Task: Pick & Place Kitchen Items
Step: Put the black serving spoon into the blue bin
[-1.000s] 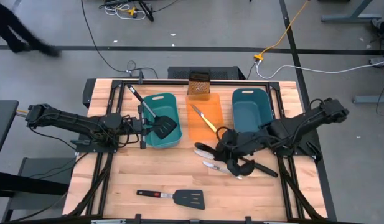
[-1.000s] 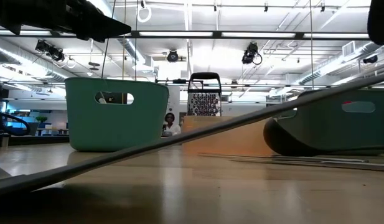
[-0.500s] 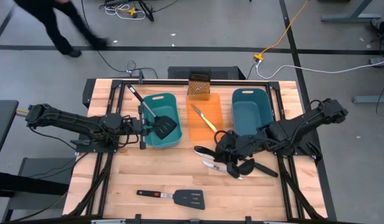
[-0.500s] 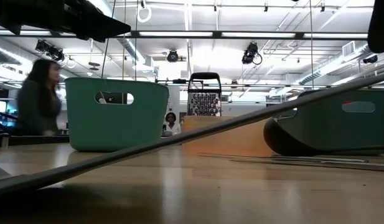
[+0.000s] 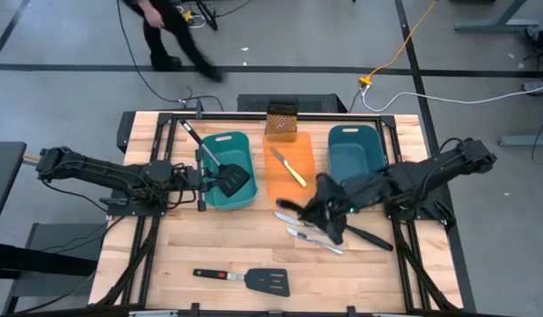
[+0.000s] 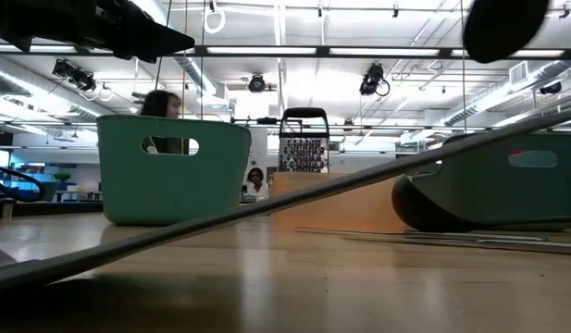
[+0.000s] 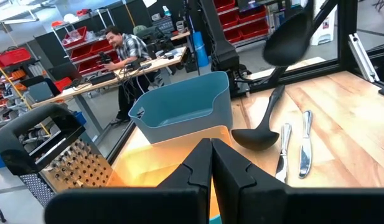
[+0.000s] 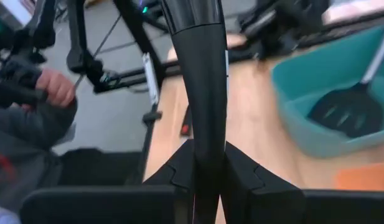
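Ladle [image 7: 290, 38] is off the worktop [image 5: 192, 242], its handle pinched between your right fingers [image 8: 207, 171] near the right tub [image 5: 355, 154]. Carry it high enough to clear the rim, bowl first, and let go only once it sits inside. Mind the second ladle [image 7: 261, 127] and two knives [image 7: 294, 146] on the worktop below. Your left fingers [image 7: 210, 171] are shut on nothing, waiting by the left tub [image 5: 220, 141].

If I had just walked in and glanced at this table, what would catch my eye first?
Probably the right gripper, near the table's middle, shut on a black ladle and holding it above the wood, over two silver knives and another ladle. Next, the bright orange tray with a yellow-handled knife, set between two teal tubs; a black spatula rests in the left one.
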Available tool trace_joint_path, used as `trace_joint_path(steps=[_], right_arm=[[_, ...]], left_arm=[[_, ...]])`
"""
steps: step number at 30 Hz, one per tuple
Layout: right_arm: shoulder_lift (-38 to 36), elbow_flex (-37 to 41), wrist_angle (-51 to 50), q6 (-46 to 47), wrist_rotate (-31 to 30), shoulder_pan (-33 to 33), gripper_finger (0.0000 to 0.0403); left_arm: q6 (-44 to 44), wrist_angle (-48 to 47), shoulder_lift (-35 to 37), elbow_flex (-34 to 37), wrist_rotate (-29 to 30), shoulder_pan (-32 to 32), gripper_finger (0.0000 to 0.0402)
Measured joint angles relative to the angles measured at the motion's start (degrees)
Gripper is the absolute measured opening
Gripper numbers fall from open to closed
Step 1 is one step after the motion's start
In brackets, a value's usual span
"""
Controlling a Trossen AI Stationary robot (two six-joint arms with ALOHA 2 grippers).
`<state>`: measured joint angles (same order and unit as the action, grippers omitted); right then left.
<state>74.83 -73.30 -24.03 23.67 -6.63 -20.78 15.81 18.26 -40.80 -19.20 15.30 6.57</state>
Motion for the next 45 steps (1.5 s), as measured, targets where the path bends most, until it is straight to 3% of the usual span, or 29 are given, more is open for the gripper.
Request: trace_joint_path(steps=[10,15,19,28,35,45], right_arm=[[-9.94,0.00,-0.22,-8.14,-1.79,10.08,0.0048],[-14.27,0.00,-2.26,-10.95,-6.20,18.39,0.0048],[-14.89,0.00,-7.81,-11.09,-11.32,25.64,0.0048],[-11.07,0.35,-14.62,-12.13,-11.86,38.47,0.0048],[-9.67,8.20,-13.84,-9.08,-9.15,46.96,0.0048],[-9.49,20.28,-4.50,-2.52,-7.93,52.49,0.0048]], left_arm=[[0.05,-0.64,-0.01,0.00,0.05,-0.01,0.0016],[0.07,-1.21,-0.01,0.00,0.06,-0.01,0.0016],[0.07,-1.20,-0.01,0.00,0.07,-0.02,0.0016],[0.63,-1.20,-0.02,0.00,0.08,-0.02,0.0016],[0.59,-1.22,0.00,0.00,0.08,-0.02,0.0016],[0.85,-1.20,-0.02,0.00,0.08,-0.02,0.0016]])
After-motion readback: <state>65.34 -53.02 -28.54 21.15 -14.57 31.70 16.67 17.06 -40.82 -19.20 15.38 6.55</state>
